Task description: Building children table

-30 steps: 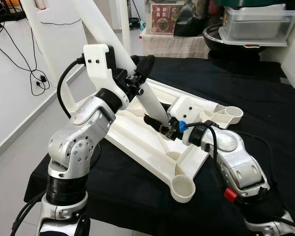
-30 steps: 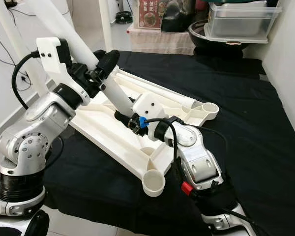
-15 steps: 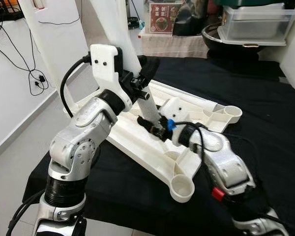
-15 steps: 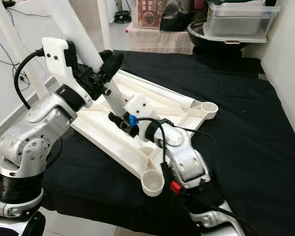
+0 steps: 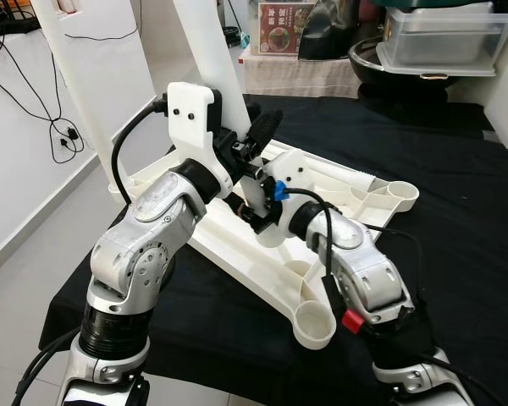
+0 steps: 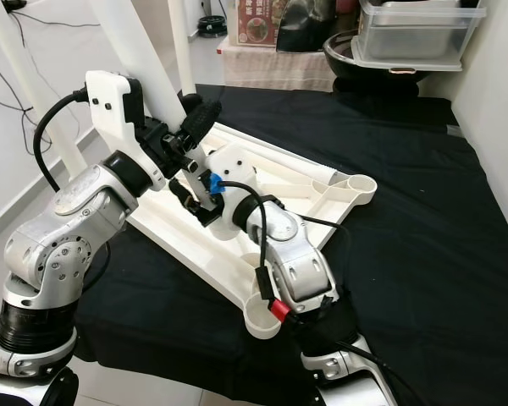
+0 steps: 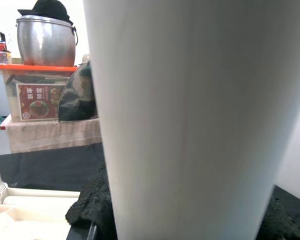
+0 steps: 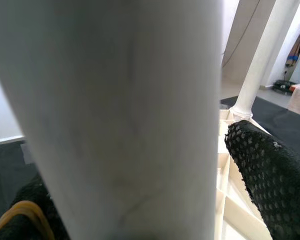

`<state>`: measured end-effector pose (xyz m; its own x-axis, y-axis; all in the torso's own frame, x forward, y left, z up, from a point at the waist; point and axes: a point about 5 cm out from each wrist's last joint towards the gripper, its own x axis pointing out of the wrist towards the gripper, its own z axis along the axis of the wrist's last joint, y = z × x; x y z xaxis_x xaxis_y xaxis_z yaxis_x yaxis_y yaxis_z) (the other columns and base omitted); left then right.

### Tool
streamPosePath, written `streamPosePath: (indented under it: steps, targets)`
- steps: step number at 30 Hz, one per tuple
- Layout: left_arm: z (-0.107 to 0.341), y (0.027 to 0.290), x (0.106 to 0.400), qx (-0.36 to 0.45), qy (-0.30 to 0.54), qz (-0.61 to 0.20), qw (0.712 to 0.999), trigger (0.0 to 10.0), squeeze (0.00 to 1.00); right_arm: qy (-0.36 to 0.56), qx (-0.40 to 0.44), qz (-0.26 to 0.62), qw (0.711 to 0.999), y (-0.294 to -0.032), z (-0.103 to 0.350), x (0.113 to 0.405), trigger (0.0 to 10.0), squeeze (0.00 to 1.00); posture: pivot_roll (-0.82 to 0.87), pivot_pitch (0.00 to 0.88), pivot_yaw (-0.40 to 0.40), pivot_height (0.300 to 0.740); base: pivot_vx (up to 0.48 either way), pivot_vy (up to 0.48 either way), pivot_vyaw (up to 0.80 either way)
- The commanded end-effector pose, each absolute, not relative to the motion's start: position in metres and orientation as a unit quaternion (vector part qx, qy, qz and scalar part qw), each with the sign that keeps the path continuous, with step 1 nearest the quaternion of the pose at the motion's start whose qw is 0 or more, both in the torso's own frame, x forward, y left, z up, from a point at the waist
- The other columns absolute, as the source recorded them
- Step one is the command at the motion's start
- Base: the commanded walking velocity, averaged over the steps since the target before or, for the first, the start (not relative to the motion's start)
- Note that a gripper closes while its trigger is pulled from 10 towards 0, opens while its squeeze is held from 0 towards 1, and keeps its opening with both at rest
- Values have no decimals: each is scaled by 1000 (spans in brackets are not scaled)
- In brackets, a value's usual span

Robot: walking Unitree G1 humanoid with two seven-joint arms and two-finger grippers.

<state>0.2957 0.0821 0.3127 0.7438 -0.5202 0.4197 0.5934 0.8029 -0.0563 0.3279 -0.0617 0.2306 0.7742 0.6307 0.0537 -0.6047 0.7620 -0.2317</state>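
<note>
A white children's table top [image 5: 234,250] lies upside down on a black cloth. A long white tapered leg [image 5: 210,59] stands nearly upright over the top's middle. My left gripper [image 5: 254,145] is shut on the leg's lower part, and the leg [image 7: 190,125] looms close in the left wrist view. Just below, my right gripper [image 5: 256,213] is shut on the leg's foot end, with one black fingertip [image 8: 265,180] beside the leg [image 8: 115,125]. The foot itself is hidden behind the grippers. Round corner sockets sit open at the near corner [image 5: 315,326] and the right corner [image 5: 398,194].
Another white leg [image 5: 76,76] rises from the table top's left corner, and a thin one [image 6: 179,51] stands behind. A clear storage box [image 5: 440,38], a black pan and a printed box [image 5: 284,17] line the back. Cables [image 5: 63,135] hang on the left wall. Bare floor lies to the left.
The leg has swung from a lean to nearly upright, and its foot end has slid left across the table top. My right gripper has gone left with it; the left gripper has stayed at about the same height.
</note>
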Motion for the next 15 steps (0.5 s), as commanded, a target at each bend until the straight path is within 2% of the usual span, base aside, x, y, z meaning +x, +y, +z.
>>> streamPosePath:
  steps: [1, 3, 4, 5, 15]
  targets:
    - [312, 78, 292, -93, -198, -315, 923, 0, 0, -60, -102, 333, 935, -55, 233, 329, 10000, 0, -50, 94, 36, 740, 0, 0, 0]
    - [312, 77, 292, -93, -198, -316, 923, 0, 0, -53, -110, 334, 935, -54, 231, 329, 10000, 0, -50, 97, 34, 740, 0, 0, 0]
    - [312, 77, 292, -94, -198, -316, 923, 0, 0, -48, -112, 334, 935, -54, 230, 329, 3922, 0, -51, 97, 33, 740, 0, 0, 0]
    - [311, 77, 292, -96, -197, -316, 923, 0, 0, -45, -112, 333, 935, -55, 228, 329, 0, 0, -51, 97, 33, 740, 0, 0, 0]
    - [311, 75, 293, -98, -199, -310, 924, 0, 0, -38, -108, 325, 939, -57, 227, 331, 0, 0, -52, 102, 28, 740, 0, 0, 0]
